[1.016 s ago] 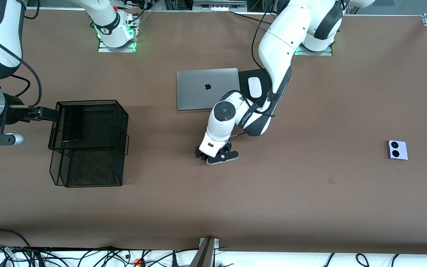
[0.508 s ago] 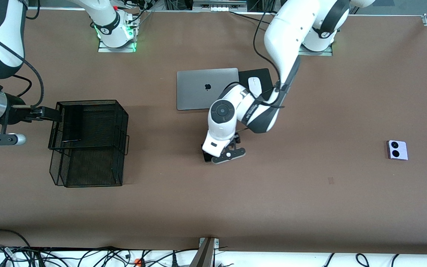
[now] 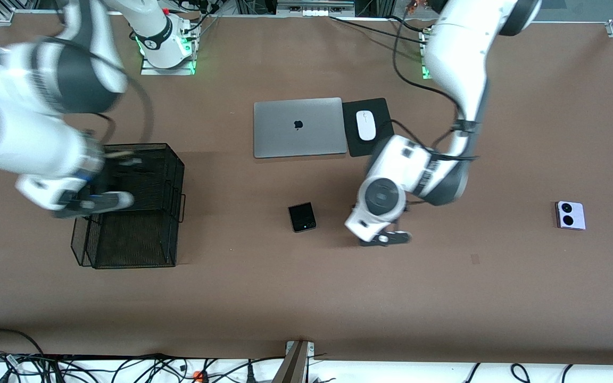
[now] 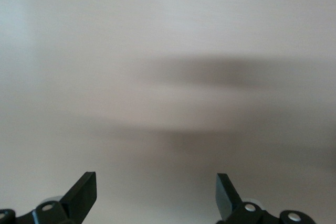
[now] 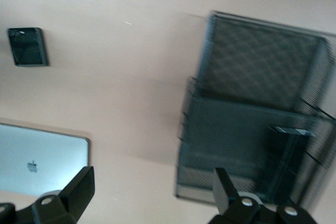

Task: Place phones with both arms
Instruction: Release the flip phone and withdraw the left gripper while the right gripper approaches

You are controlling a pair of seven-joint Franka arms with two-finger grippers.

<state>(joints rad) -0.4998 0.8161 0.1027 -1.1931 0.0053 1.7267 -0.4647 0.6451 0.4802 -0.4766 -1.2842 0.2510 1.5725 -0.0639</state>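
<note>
Release of the small black flip phone (image 3: 302,217) is what has just changed: a second ago it was hidden under the left pincer (image 3: 383,238), and now it is left flat on the bare tabletop (image 3: 445,287), nearer to the front camera than the grey laptop (image 3: 298,127). The left pincer has been carried off toward the left arm's end of the tabletop and is seen low over bare surface, between the black flip phone and the lilac-white flip phone (image 3: 571,215); its jaws are spread wide and nothing is held between them. The right pincer (image 5: 152,198), which a second ago was high up beside the black mesh basket (image 3: 136,250), has been swung across and is now over the basket, its jaws likewise fully parted and empty. In the right wrist view a thin dark slab (image 5: 290,153) is seen standing inside the basket; it is judged to be the long black phone, though this cannot be told for certain. One phone therefore appears to be placed, the black flip phone has been set down within reach of the right arm, and the lilac-white one is left untouched near the left arm's end.
</note>
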